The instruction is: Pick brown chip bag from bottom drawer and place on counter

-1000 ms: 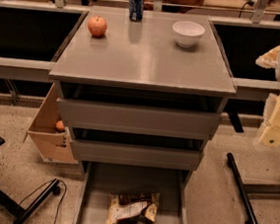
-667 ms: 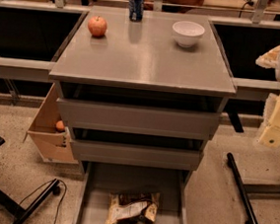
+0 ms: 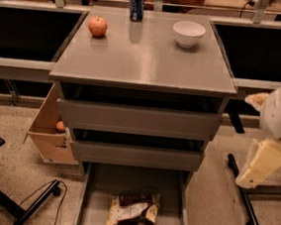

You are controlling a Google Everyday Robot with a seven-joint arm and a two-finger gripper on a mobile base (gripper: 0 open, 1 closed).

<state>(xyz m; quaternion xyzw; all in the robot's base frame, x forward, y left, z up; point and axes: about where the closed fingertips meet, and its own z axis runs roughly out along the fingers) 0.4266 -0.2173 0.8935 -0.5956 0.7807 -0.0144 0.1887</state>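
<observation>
The brown chip bag [image 3: 133,210] lies crinkled on the floor of the open bottom drawer [image 3: 96,215], near its front middle. The two upper grey drawers are closed. The counter [image 3: 145,60] is the grey top of the cabinet. My gripper [image 3: 260,166] hangs at the end of the white arm to the right of the cabinet, level with the middle drawer. It is well apart from the bag, above it and to its right, and holds nothing that I can see.
On the counter stand a red apple [image 3: 97,25] at the back left, a blue can [image 3: 136,5] at the back middle and a white bowl [image 3: 189,33] at the back right. An open cardboard box [image 3: 49,135] sits left of the cabinet. A black stand leg [image 3: 244,199] lies on the floor to the right.
My arm and gripper have come down and slightly left beside the cabinet's right side. The bag, the drawer and the things on the counter have not moved.
</observation>
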